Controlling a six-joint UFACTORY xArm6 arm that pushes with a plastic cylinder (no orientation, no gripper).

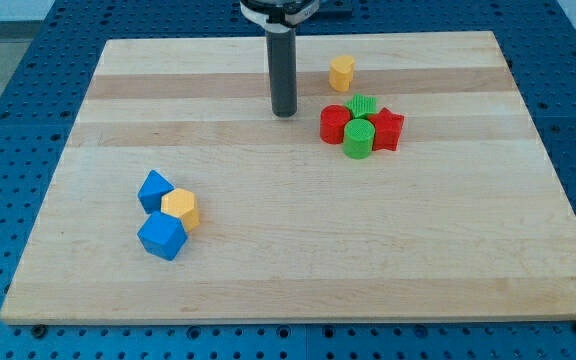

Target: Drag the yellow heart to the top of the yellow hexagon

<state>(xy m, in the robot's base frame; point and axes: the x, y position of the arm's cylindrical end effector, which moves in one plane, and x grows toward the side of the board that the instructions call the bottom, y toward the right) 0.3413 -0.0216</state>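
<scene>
Task barely begun: heart (342,73) well apart from hexagon (181,208).
Tip (285,112), which grasps nothing, stands left of heart, apart from it.

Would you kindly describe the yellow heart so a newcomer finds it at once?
Look along the wooden board's top edge, right of my tip. The yellow heart stands alone there, above the red and green cluster, touching nothing.

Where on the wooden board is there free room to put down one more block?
Free: the board's middle and lower right, between the blue cube and blue triangle with the yellow hexagon and the red-green cluster. Crowded: near my tip, the yellow heart and that cluster.
</scene>
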